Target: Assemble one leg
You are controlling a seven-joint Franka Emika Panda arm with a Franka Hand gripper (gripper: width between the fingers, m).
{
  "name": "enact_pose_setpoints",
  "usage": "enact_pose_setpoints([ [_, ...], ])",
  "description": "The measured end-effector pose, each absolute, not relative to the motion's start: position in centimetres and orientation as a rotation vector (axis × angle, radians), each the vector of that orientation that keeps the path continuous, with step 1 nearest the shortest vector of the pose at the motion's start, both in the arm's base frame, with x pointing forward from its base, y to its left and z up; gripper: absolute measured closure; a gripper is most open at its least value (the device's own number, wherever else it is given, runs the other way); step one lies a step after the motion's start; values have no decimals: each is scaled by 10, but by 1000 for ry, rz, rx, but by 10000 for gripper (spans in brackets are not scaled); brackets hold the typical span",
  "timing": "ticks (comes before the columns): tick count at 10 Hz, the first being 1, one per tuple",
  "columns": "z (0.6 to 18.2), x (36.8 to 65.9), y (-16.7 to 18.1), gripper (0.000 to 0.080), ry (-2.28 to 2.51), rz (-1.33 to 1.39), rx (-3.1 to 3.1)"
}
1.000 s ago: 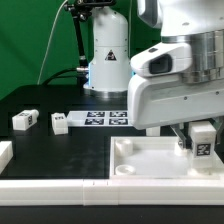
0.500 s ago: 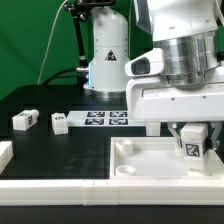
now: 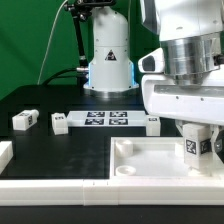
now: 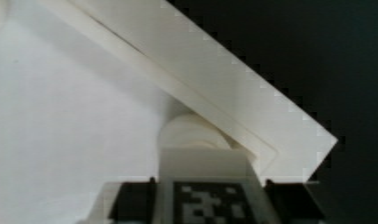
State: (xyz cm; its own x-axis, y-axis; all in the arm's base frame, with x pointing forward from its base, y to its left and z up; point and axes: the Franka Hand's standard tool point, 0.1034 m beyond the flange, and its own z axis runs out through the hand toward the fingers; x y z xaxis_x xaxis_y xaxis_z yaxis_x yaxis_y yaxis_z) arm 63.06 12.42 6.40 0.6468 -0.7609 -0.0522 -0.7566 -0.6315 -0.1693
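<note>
End effector: closed on the leg | leg: held upright, tag facing outward, over a corner of the white panel at the exterior view's right; contact with it cannot be told | tabletop: loose block and second block are seen near the marker board

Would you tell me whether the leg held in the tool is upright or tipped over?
Upright: the leg is held long side vertical in the tool, its tag facing the exterior camera.
</note>
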Motion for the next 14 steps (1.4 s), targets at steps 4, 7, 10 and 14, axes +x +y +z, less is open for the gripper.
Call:
enact_pose_setpoints([
  [4, 68, 633, 124, 179, 716, -51, -2895],
  [7, 68, 632, 125, 151, 239, -90, -2989],
  [10, 68, 633, 122, 150, -191, -123, -3015],
  [14, 67, 632, 116, 150, -459, -119, -2997],
])
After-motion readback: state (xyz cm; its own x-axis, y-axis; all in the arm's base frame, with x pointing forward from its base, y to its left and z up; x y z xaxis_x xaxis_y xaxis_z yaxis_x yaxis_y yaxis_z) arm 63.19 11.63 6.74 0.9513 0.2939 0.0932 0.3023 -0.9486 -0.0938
